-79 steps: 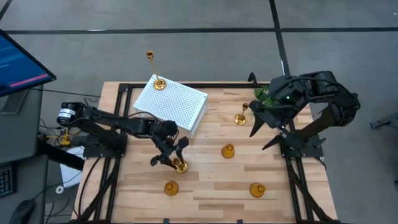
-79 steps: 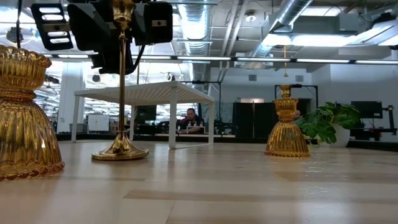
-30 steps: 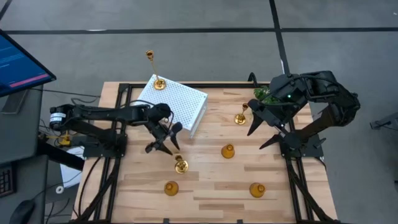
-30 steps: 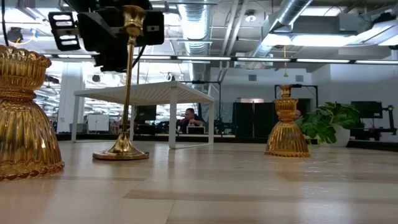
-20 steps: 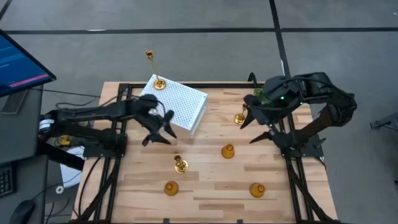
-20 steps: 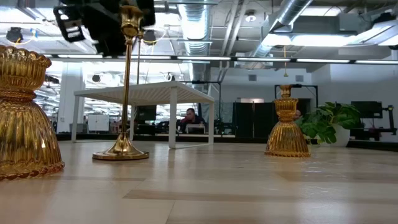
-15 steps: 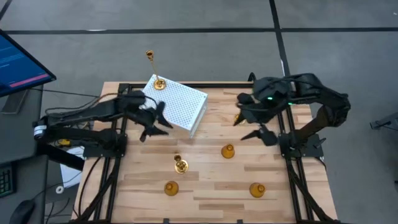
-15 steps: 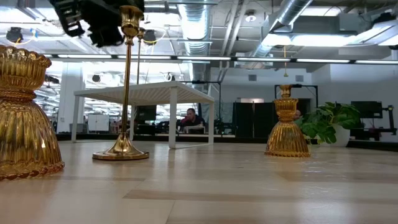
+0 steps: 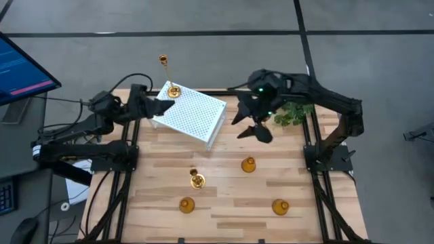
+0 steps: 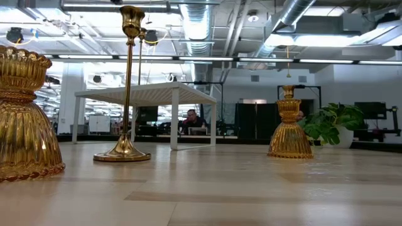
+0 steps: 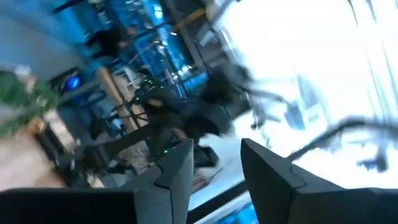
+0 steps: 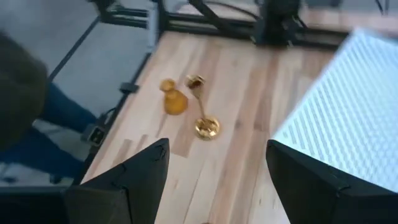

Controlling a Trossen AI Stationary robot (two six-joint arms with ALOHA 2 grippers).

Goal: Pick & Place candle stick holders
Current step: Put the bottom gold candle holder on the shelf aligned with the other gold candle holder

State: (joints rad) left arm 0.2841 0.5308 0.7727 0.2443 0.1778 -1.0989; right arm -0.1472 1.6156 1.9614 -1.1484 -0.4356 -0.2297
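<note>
One tall-stemmed gold holder [image 9: 196, 179] stands on its round base on the wooden table; it also shows in the low view [image 10: 126, 88] and the right wrist view [image 12: 203, 119]. A second tall one [image 9: 171, 87] stands on the white perforated stand [image 9: 193, 115]. Three short bell-shaped holders [image 9: 249, 164] [image 9: 186, 204] [image 9: 280, 206] sit on the table. A third tall holder is hidden in the high view. My right gripper [image 9: 249, 125] hangs open above the table between the stand and the plant. My left gripper [image 9: 157, 108] is open and empty at the stand's left edge.
A green leafy plant [image 9: 293, 112] sits at the table's far right, behind my right gripper. The white stand takes up the far left of the table. Bare wood [image 9: 227, 217] lies between the short holders near the front edge. A monitor [image 9: 20, 68] stands beyond the left edge.
My left gripper, open, has drawn back from the tall holder in the middle toward the table's far left edge, rising out of the low view. That holder stays upright where it stood. My right gripper has swung from the plant toward the table's left, staying open.
</note>
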